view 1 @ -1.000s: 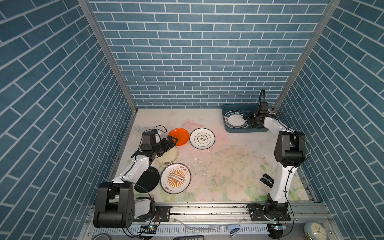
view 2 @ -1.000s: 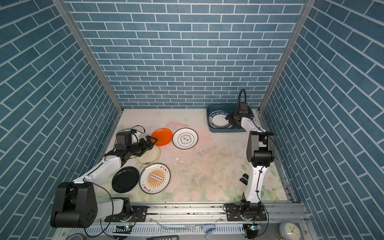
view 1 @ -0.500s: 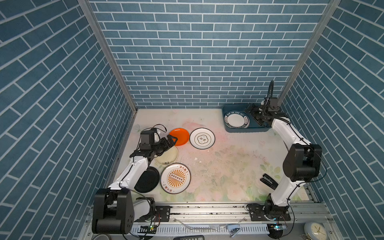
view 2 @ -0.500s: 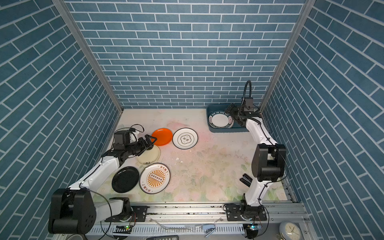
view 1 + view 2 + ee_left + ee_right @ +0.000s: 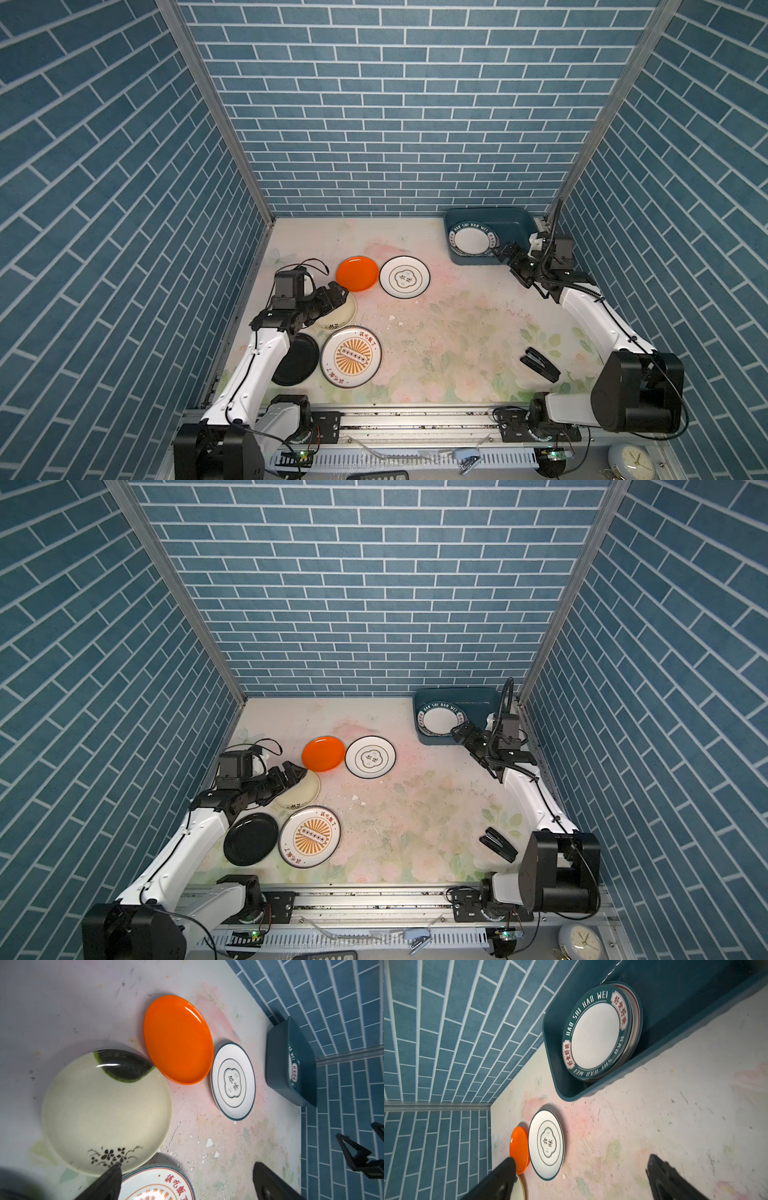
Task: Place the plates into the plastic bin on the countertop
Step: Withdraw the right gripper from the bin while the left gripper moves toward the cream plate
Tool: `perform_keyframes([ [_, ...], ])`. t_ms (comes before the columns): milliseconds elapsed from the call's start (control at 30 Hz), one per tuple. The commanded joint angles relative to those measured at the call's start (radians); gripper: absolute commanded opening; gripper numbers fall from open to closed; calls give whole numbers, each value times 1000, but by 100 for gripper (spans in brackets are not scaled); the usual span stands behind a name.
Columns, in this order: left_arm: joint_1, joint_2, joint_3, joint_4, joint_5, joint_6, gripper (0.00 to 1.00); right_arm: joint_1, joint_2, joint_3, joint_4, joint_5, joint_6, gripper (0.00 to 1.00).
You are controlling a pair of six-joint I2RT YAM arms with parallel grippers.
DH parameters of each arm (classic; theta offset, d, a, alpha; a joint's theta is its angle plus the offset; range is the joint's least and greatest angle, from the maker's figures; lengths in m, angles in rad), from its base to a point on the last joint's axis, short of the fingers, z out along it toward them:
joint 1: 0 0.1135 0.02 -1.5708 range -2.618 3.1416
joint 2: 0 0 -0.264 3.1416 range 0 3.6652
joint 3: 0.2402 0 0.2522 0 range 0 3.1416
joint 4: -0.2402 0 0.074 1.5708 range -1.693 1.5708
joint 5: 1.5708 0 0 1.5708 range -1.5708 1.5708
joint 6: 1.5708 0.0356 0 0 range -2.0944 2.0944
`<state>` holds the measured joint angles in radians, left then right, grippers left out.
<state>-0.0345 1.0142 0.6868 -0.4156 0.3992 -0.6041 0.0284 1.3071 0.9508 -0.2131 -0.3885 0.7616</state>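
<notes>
Jaws spread, both empty: left gripper (image 5: 340, 291) over edge of cream plate (image 5: 344, 314); right gripper (image 5: 506, 251) beside plastic bin (image 5: 513, 219) holding stacked plates (image 5: 471, 241).

Ahead of the right gripper (image 5: 581, 1158), the teal-rimmed plate (image 5: 598, 1032) is showing "HAO SHI HAO WEI" and red "好食好味"; the white plate (image 5: 547, 1145) farther from it is bearing "食味". Beside the left gripper (image 5: 188, 1164), the sunburst plate (image 5: 158, 1186) is showing red "該吃飯".

L arm (image 5: 257, 357) lies low & reaches fwd on the left side. L gripper (image 5: 340, 291) has its jaws wide apart, holding nothing. R arm (image 5: 598, 316) stretches far to the back. R gripper (image 5: 503, 251) is wide apart too, empty.
</notes>
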Motion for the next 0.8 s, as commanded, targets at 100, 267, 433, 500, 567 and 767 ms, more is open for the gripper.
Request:
perform_keyframes([
  [100, 7, -64, -23, -146, -106, -14, 100, -49, -200, -159, 19, -75, -6, 99],
  [267, 7, -88, -26, -230, -133, -11, 100, -83, -325, -264, -2, -133, -9, 99],
  [433, 7, -129, -72, -280, -167, -32, 100, -101, -391, -340, -15, -179, -8, 98],
  [500, 7, -141, -87, -290, -177, -38, 100, -106, -400, -358, -14, -210, -8, 98],
  [567, 7, -143, -93, -296, -181, -37, 100, -110, -405, -367, -14, -237, -10, 98],
  [767, 7, -135, -102, -311, -180, -22, 99, -113, -411, -389, -11, -269, 2, 97],
])
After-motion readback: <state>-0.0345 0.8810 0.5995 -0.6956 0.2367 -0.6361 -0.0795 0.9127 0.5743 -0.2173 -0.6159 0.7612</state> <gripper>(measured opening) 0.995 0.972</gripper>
